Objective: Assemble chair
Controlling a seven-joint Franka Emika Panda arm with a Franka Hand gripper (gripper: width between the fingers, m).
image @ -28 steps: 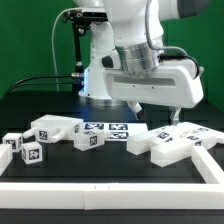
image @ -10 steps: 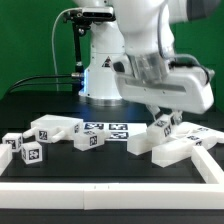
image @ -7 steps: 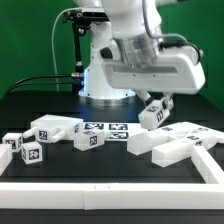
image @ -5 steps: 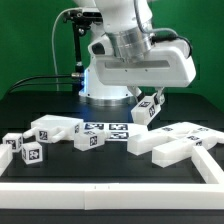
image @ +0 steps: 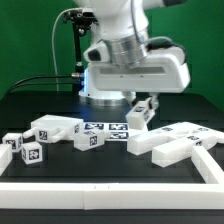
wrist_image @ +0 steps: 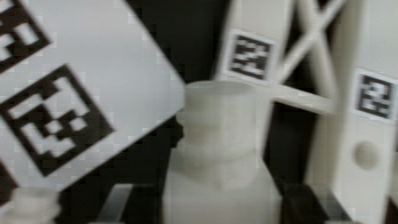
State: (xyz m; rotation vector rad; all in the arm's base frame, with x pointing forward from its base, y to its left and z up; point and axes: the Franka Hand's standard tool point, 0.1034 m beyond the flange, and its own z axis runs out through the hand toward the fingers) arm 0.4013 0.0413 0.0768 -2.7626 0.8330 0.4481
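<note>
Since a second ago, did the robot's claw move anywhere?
Yes. The claw, gripping a small chair piece, went toward the exterior view's left, off the big white pieces and closer to the marker board.

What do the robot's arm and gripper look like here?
The arm is glossy white with rounded joints and ends in a wide, boxy white housing. The gripper below it is small and pale grey. Black cables run behind the arm, and a blue light glows on its base.

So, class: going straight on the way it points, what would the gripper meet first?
Pointing down, the gripper holds a tagged chair piece, which would likely touch the table near the marker board first; depth unclear.
</note>
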